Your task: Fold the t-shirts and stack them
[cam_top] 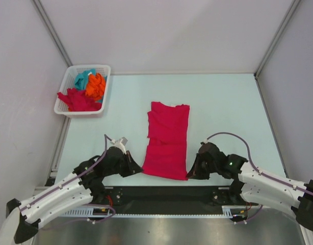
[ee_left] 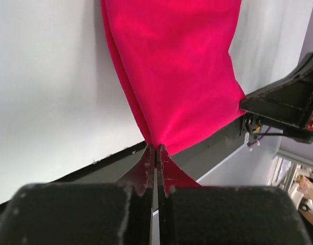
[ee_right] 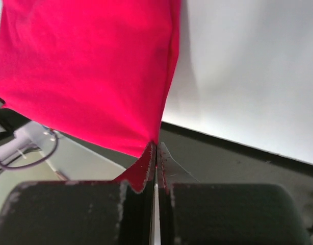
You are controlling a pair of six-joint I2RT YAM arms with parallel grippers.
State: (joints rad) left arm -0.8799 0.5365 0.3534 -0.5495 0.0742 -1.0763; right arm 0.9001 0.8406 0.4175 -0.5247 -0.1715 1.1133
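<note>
I am clamping my left fingers [ee_left: 145,171] and right fingers [ee_right: 145,169] tight on the two near corners of the crimson t-shirt [cam_top: 167,143] lying on the counter [cam_top: 223,112].

Pale mint surface [cam_top: 228,107], enclosed by plain white wall panels [cam_top: 166,30] on three sides. Grey corner posts [cam_top: 50,30]. Black base rail [cam_top: 166,195] along near edge. Even, diffuse lighting.

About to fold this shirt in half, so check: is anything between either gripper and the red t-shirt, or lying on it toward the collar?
Nothing visible. The left gripper and right gripper are shut on the near corners of the red t-shirt. Its top is bare, and the basket sits off at the far left.
</note>
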